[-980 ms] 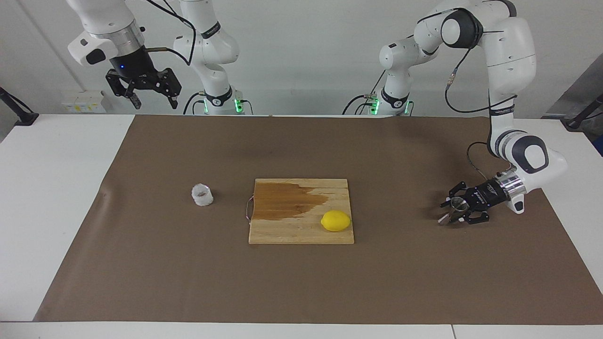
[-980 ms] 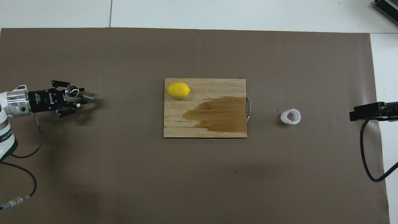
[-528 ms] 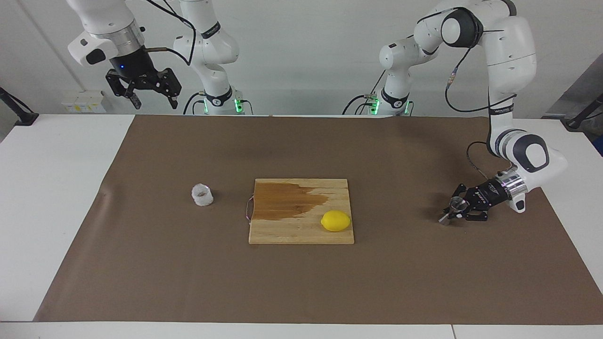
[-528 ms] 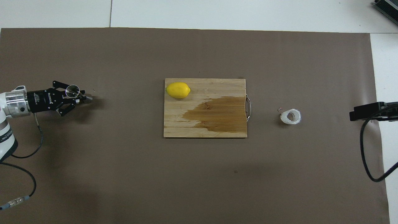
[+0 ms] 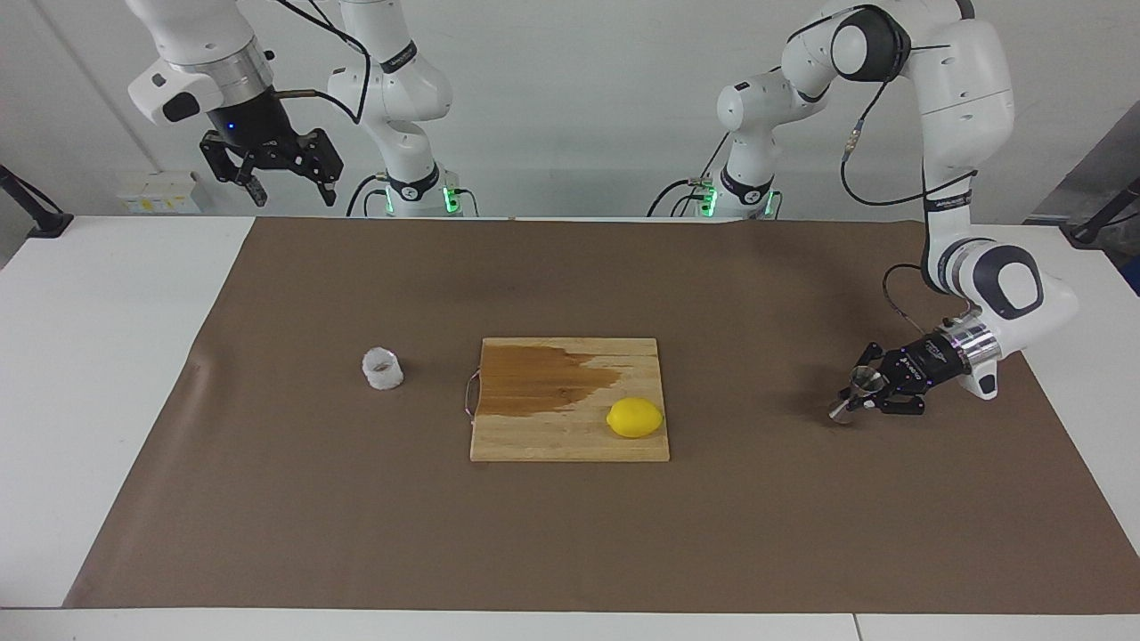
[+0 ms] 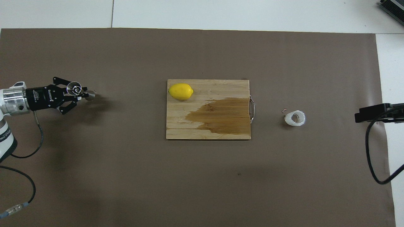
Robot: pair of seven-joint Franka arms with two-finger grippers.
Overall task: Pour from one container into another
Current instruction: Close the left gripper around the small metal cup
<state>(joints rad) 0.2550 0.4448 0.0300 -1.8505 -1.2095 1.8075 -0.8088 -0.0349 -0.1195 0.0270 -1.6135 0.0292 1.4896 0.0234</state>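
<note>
Left gripper (image 5: 857, 393) pinches the jigger (image 5: 852, 392), apparently just clear of the mat (image 5: 570, 534), near its left-arm edge; right gripper (image 5: 285, 182), spread, waits above the mat's right-arm edge; cup (image 5: 382, 368) stands beside the board (image 5: 570, 436).

Lemon (image 5: 635, 417) on stained wooden cutting board (image 5: 534, 427), brown paper (image 5: 356, 534) beneath.
</note>
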